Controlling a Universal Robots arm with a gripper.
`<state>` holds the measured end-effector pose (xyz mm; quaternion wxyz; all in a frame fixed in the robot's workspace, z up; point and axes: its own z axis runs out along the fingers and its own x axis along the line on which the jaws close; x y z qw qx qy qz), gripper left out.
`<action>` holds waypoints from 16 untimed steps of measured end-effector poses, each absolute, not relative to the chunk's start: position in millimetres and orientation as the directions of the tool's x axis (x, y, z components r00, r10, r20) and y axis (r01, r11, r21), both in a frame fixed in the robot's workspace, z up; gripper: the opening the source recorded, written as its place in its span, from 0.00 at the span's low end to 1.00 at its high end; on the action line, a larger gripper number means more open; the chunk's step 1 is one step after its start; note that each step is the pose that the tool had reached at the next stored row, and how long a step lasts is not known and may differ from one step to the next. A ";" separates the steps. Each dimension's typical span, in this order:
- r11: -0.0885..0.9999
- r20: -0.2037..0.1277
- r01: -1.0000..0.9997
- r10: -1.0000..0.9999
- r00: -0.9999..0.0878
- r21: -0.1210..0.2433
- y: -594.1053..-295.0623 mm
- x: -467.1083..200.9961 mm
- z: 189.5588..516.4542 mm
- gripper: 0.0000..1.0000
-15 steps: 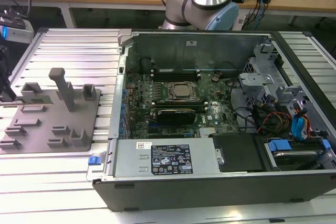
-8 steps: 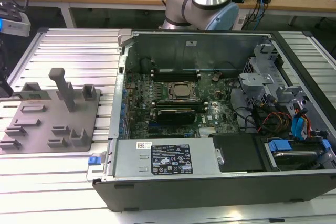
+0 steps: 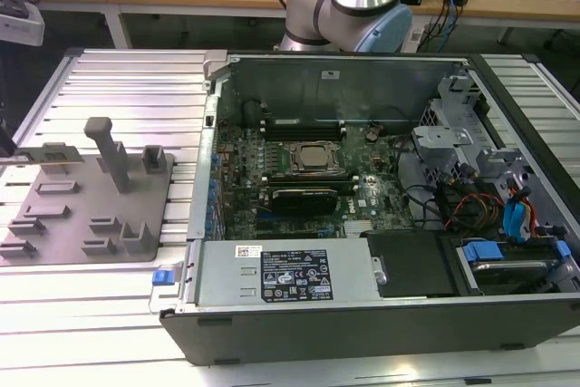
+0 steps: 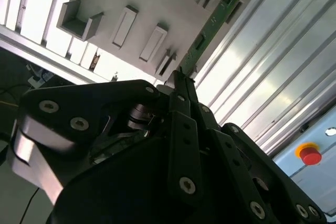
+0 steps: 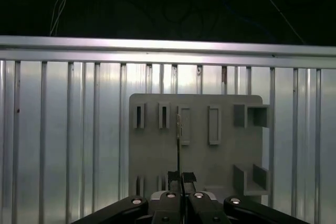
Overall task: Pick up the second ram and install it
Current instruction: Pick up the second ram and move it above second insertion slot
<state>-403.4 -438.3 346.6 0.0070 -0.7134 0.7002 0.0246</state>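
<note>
The second ram (image 4: 212, 22) is a thin green circuit-board stick, and my gripper (image 4: 181, 80) is shut on one end of it. In the first wrist view the ram (image 5: 178, 139) appears edge-on, rising from the closed fingertips of the gripper (image 5: 181, 176) over the grey fixture plate (image 5: 152, 156). In the exterior view the ram (image 3: 53, 156) hangs level above the fixture plate (image 3: 63, 224), at the exterior view's far left. The long black memory slots (image 3: 299, 122) lie on the motherboard, behind and in front of the processor socket (image 3: 314, 158), well away from the ram.
The open computer case (image 3: 362, 314) sits on a ribbed aluminium table (image 3: 136, 88). Grey fixture blocks, one a tall post (image 3: 112, 153), stand on the plate. The power supply (image 3: 285, 274), drive cage (image 3: 453, 133) and cables crowd the case. A red stop button (image 4: 310, 155) sits beyond the table.
</note>
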 end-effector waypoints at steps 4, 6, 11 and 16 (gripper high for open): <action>-0.019 -0.046 -1.000 -0.999 0.018 0.023 -437.9 -403.3 356.0 0.09; -0.019 -0.046 -1.000 -0.999 0.018 0.022 -437.5 -403.4 359.3 0.09; -0.019 -0.047 -1.000 -0.999 0.018 0.021 -437.3 -403.4 368.4 0.09; -0.019 -0.047 -1.000 -0.999 0.018 0.021 -437.1 -403.4 378.3 0.09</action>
